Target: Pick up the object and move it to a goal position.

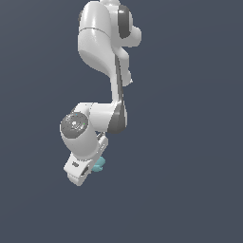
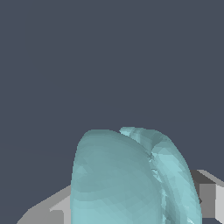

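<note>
The white Panda arm (image 1: 111, 71) reaches down from the top of the exterior view, bending at a grey-capped joint (image 1: 74, 125) before ending in the gripper (image 1: 92, 167), which sits low and toward the exterior view's left. Behind everything there is only a flat, dark blue-grey backdrop; I can make out no edge or surface line in it.

The object (image 1: 99, 164), a small pale teal lump, peeks out from the side of the white gripper head that faces the exterior view's right. Most of it is hidden by the head, so only a rounded bit shows, touching the gripper's body. It looks far smaller than the head that carries it.

From the wrist view the same lump (image 2: 131, 179) fills the lower middle of the picture, matte and rounded, with a crease running down it that splits it into a broad smooth lobe and a narrower, lighter one. A grey and white finger (image 2: 208, 199) presses against one flank of it, and another pale grey finger (image 2: 52, 210) shows against the other flank. The jaws are clamped on the lump, one on each side, with no gap visible between either finger and its surface.

Nothing appears under the lump in either view but the plain dark backdrop, so I cannot tell whether it rests on anything.
</note>
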Controlling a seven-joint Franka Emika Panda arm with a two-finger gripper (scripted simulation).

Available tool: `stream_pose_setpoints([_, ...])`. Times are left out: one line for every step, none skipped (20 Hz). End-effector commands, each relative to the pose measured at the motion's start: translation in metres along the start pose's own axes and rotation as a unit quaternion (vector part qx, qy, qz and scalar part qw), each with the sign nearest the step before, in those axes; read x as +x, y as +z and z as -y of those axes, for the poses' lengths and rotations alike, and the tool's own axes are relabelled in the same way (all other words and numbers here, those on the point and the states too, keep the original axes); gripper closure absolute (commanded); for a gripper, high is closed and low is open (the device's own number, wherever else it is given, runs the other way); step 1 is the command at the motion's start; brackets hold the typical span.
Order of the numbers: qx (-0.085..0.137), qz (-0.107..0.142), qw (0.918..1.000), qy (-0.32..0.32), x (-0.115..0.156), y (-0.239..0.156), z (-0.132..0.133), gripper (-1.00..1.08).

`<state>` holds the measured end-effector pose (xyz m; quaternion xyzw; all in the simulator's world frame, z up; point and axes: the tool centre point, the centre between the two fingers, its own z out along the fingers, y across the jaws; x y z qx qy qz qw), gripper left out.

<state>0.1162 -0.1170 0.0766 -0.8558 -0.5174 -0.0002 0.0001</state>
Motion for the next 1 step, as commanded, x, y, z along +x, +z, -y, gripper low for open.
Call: stream_pose_setpoints([0.0, 0.0, 1.0, 0.0, 0.0001, -0.0003, -0.0012, 1.08])
